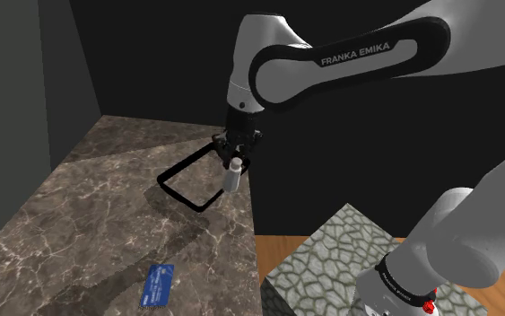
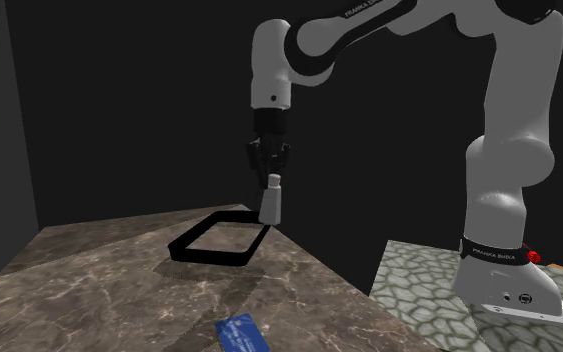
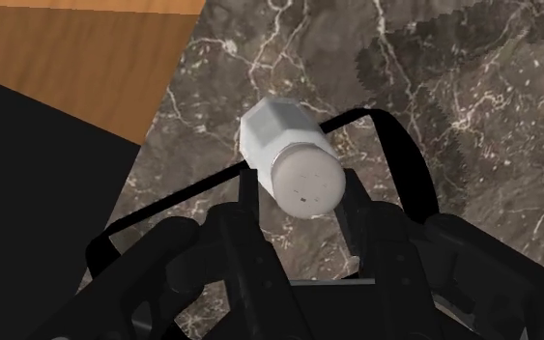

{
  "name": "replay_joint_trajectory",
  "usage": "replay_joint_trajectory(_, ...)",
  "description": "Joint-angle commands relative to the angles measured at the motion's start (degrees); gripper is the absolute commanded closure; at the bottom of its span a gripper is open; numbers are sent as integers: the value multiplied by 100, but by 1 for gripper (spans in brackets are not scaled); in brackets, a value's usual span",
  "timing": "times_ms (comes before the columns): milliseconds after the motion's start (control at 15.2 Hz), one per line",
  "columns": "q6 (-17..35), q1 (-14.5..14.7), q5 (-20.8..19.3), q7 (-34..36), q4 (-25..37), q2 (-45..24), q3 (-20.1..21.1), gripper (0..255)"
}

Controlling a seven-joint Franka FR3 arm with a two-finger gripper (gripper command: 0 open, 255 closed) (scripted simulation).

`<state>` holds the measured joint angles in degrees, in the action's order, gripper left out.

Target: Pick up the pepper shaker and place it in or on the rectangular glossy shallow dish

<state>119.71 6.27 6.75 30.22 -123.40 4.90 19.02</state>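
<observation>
Pepper shaker (image 3: 294,164) is a plain white one, clamped by its holed cap end between the fingers (image 3: 359,217), so the fingers are grasping it. Its long axis runs straight on from them, base pointing down at the bench (image 1: 80,206). Under that base is the black-rimmed rectangular dish (image 2: 209,258), but from the wrist view I'd say the shaker hangs over the rim near a corner, not the middle, and that corner sits close to the bench edge, with wood floor (image 3: 76,58) past it. So my guess is it wants a small nudge inward before lowering. Can't tell if the base touches the rim. Blue card (image 1: 157,284) lies well apart; nothing's blocking.
</observation>
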Motion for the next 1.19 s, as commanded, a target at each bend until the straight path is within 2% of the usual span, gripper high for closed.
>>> replay_joint_trajectory(0, -158, 0, 9, 7, 106, 53, -4, 255)
replay_joint_trajectory(528, -703, -12, 29, 15, 506, 203, -32, 255)
replay_joint_trajectory(1122, -1558, -180, -559, -119, 3072, -1604, -215, 255)
